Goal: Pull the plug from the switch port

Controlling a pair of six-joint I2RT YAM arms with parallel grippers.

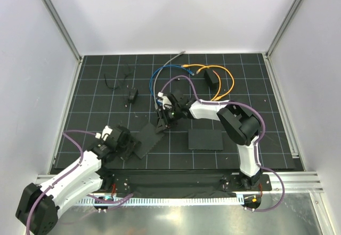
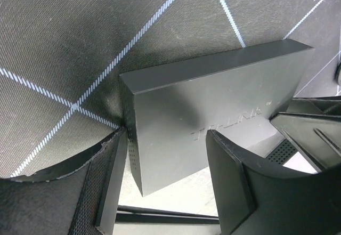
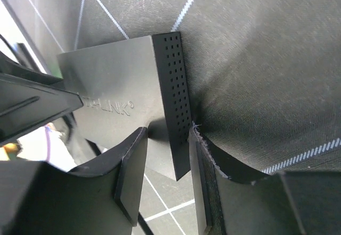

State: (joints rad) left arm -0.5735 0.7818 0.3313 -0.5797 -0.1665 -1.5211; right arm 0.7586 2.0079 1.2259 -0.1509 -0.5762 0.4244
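The thin orange cable [image 1: 229, 78] loops at the back right of the mat and runs to a small black box [image 1: 211, 77]. The plug and the switch port are too small to make out there. Both grippers are away from it, at a flat black TP-LINK box [image 1: 148, 142] that is tilted up off the mat. My right gripper [image 1: 161, 120] [image 3: 168, 134] is shut across the thickness of this box [image 3: 117, 80] at its perforated edge. My left gripper [image 1: 128, 143] [image 2: 165, 139] is open around another corner of the box [image 2: 213, 86], one finger beside its side wall.
A second flat black box [image 1: 206, 139] lies right of centre. A blue cable [image 1: 153, 78] and a grey cable [image 1: 175, 59] lie at the back. A tiny black block [image 1: 131, 95] with thin wires sits back left. White walls and metal rails bound the gridded mat [image 1: 96, 112].
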